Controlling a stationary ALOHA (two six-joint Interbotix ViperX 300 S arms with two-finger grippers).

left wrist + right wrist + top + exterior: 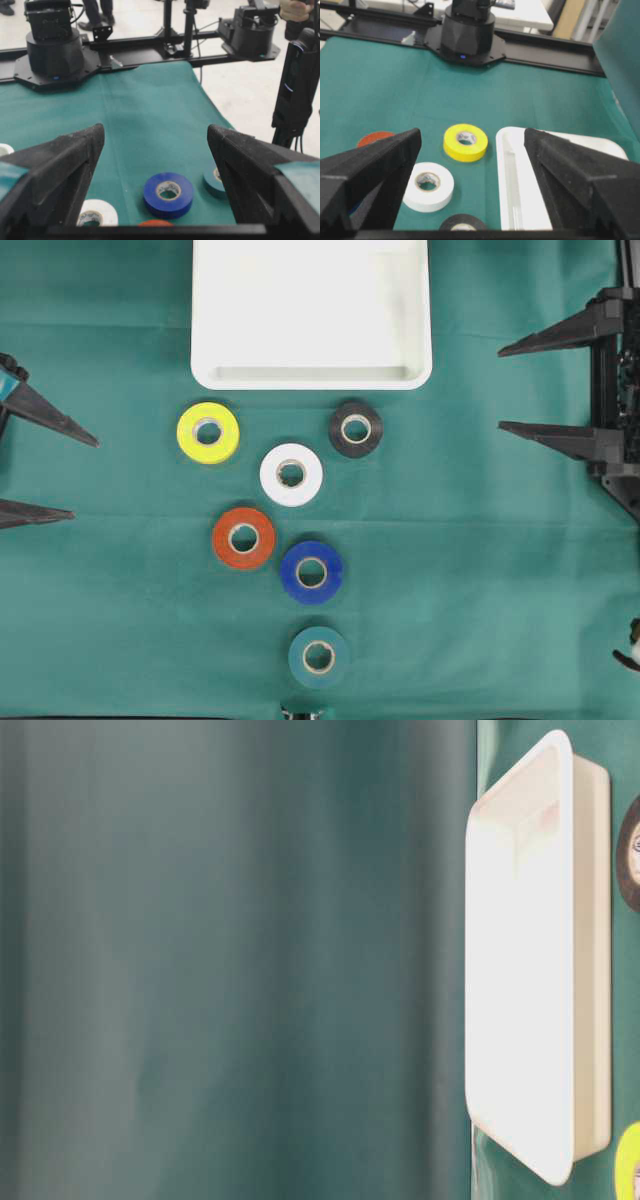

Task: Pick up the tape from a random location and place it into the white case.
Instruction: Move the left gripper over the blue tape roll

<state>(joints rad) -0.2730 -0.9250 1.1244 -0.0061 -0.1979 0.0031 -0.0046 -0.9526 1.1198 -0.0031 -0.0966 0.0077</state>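
Both claws gape empty: left claw [85, 477], right claw [500, 388]; tape rolls [291, 474] lie between, seemingly untouched.

1. Rolls of tape, six in all, each a flat ring lying on its side, one of each colour: yellow roll [208, 432], black roll [355, 429], white roll [291, 474], orange-red roll [243, 538], blue roll [311, 572], teal-green roll [318, 656]. All six lie between the two claws, apart from both.
2. Shallow white plastic tray with rounded corners and raised rim [311, 376]: one, also between the claws, nearer the right claw than the left.
3. Black two-fingered claws: two, left claw [48, 472] and right claw [515, 388].
4. Green cloth table cover [480, 580]: one, beneath both claws.
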